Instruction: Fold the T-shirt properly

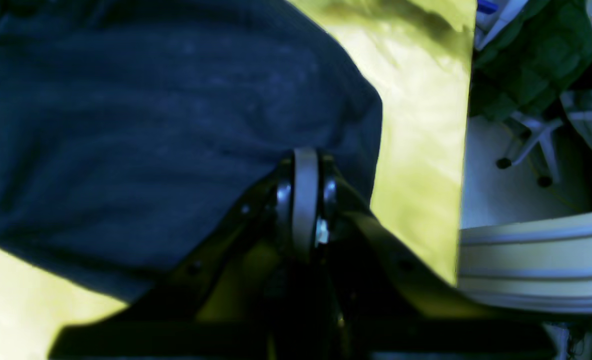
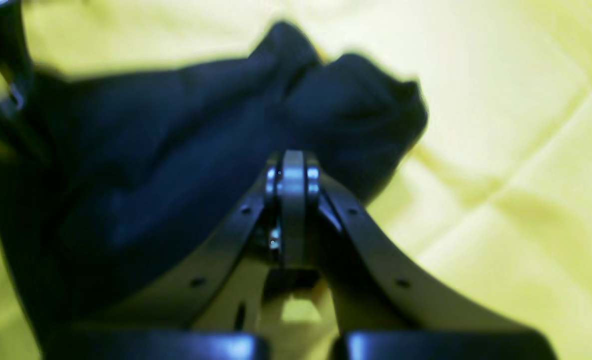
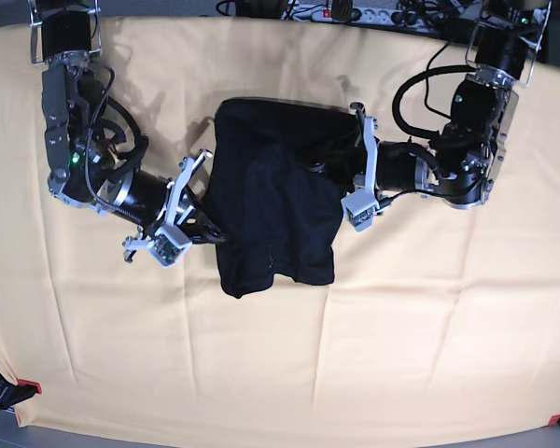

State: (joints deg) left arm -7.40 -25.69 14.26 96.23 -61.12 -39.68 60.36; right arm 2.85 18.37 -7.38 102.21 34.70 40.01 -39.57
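T-shirt [image 3: 275, 219]: held up off the table [image 3: 401, 355].
Left pincer [image 1: 305, 160]: pinched shut on its edge.
Right pincer [image 2: 293, 167]: same.
Me: I'd lift both evenly.

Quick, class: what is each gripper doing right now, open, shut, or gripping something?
Left gripper: shut on the T-shirt.
Right gripper: shut on the T-shirt.

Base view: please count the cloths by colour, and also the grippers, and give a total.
Black cloth, the T-shirt: 1
Yellow-cream cloth under it: 1
Grippers, left gripper and right gripper: 2
Total: 4
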